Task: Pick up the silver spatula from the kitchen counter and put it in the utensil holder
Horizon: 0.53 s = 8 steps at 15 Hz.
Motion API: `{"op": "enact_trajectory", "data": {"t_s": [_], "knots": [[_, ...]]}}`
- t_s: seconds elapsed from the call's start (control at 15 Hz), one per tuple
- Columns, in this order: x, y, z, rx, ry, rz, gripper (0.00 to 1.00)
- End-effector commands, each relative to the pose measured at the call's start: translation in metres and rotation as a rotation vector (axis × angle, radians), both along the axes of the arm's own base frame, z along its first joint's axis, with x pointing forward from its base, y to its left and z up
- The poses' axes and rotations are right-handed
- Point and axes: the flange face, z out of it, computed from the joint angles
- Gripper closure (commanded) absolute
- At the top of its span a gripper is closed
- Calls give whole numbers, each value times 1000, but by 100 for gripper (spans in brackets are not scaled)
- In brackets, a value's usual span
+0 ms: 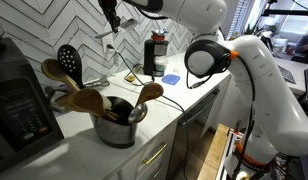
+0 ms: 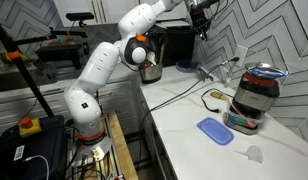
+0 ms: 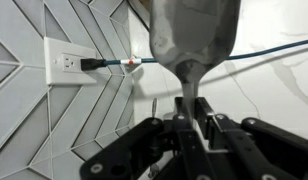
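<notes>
My gripper is shut on the neck of the silver spatula, whose shiny blade fills the top of the wrist view in front of the tiled wall. In both exterior views the gripper is high above the white counter, close to the backsplash. The utensil holder is a squat shiny metal pot that holds several wooden spoons and a black slotted spoon. It stands near the counter's front corner, well apart from the gripper. It also shows behind the arm in an exterior view.
A dark appliance with a red top stands on the counter with a blue lid beside it. A wall outlet has a blue cable plugged in. A black appliance stands next to the holder.
</notes>
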Motion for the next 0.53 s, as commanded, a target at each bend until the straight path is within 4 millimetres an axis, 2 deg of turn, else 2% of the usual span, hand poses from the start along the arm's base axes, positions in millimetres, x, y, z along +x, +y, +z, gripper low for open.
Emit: {"op": "enact_trajectory", "data": {"t_s": [0.0, 0.07, 0.13, 0.2, 0.33, 0.47], "knots": [[0, 4, 0, 1, -3, 6, 84], [1, 3, -1, 1, -2, 6, 84], [2, 0, -2, 0, -1, 3, 96], [5, 1, -13, -35, 16, -36, 96], [-12, 8, -12, -109, 130, 4, 96], [-34, 17, 1, -149, 211, 41, 96]]}}
